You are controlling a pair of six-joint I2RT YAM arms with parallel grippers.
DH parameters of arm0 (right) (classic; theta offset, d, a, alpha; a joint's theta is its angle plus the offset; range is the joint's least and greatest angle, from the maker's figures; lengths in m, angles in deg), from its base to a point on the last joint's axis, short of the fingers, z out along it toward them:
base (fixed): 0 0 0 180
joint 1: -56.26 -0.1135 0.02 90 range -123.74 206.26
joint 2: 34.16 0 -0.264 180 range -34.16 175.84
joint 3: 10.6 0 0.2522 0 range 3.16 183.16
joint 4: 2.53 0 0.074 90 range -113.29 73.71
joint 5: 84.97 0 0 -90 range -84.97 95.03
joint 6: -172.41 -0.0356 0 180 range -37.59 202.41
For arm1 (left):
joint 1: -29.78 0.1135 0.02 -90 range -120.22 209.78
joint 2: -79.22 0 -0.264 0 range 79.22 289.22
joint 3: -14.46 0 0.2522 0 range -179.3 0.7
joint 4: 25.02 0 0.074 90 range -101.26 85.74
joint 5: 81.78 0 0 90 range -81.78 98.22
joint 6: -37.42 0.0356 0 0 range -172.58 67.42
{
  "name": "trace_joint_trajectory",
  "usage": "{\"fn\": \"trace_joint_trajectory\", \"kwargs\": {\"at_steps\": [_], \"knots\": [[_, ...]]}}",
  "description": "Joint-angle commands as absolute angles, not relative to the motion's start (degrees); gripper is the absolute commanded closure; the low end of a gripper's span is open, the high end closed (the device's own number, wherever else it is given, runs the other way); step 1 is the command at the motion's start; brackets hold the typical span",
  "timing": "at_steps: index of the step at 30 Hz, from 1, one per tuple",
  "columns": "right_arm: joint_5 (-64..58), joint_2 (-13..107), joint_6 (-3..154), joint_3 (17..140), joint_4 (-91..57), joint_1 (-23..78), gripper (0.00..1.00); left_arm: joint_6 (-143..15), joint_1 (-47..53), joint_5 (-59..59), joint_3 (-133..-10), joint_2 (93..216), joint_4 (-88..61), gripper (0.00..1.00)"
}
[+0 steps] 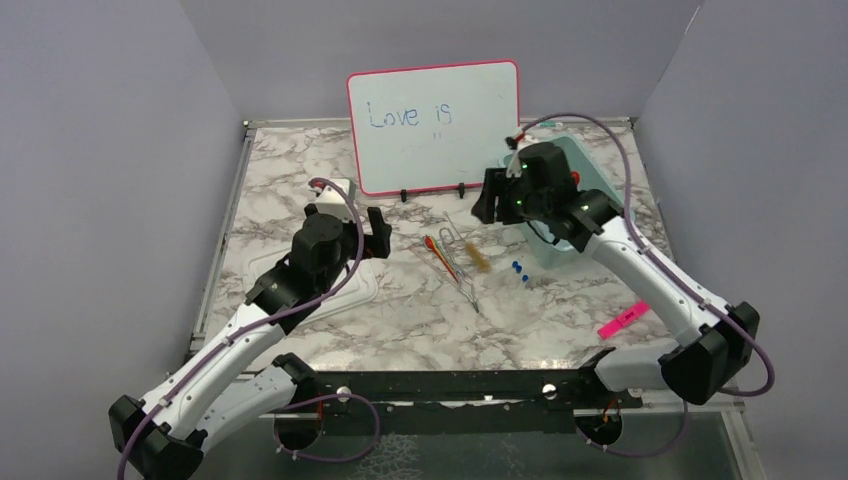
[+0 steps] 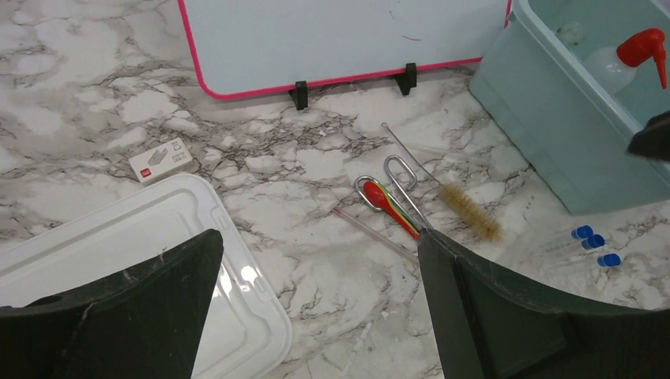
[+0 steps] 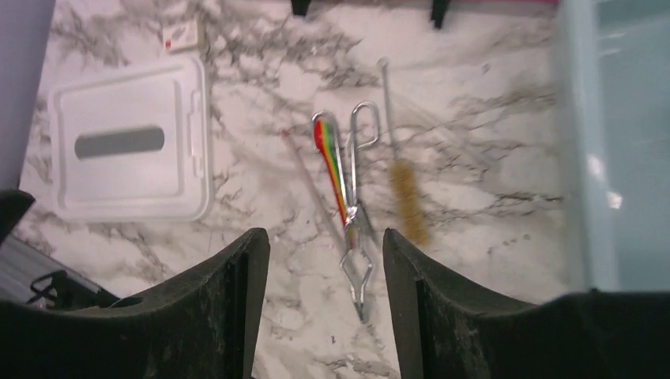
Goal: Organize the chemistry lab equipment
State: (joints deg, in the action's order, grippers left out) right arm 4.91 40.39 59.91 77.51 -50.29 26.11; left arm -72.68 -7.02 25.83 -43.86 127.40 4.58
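The chemistry lab equipment lies in a loose cluster mid-table. It includes a red spoon with a rainbow-striped handle, metal tweezers [image 1: 463, 280] [image 2: 404, 183] [image 3: 351, 215] and a wire brush with brownish bristles [image 1: 479, 258] [image 2: 472, 213] [image 3: 408, 201]. A clear glass rod [image 2: 370, 230] lies beside the spoon. My left gripper [image 1: 375, 232] [image 2: 316, 268] hangs open above the marble, left of the cluster, holding nothing. My right gripper [image 1: 490, 205] [image 3: 325, 260] hovers open over the tweezers' tips, nothing between its fingers.
A teal bin [image 1: 590, 170] [image 2: 545, 118] at the right holds a wash bottle [image 2: 612, 63] with a red nozzle. Blue-capped vials [image 1: 519, 270] [image 2: 592, 241] lie near it. A white lid [image 1: 345, 275] [image 2: 158, 237] [image 3: 130, 150], a small box [image 2: 160, 160], the whiteboard [image 1: 435, 125] and a pink marker [image 1: 622, 320] are also on the table.
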Motion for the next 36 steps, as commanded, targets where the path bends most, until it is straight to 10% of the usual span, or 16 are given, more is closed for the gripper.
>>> {"fn": "trace_joint_trajectory", "kwargs": {"at_steps": [1,5,36], "knots": [[9.52,45.59,58.26,74.97,-50.16,17.75,0.45,-72.96,-6.69,29.14,-43.75,124.86,2.72,0.05],[13.74,52.74,55.66,73.25,-49.07,12.24,0.61,-72.71,-6.70,30.34,-43.27,124.24,2.73,0.06],[14.76,77.51,62.06,76.60,-44.73,10.73,0.75,-72.01,-6.70,29.14,-42.81,127.19,2.63,0.06]]}}
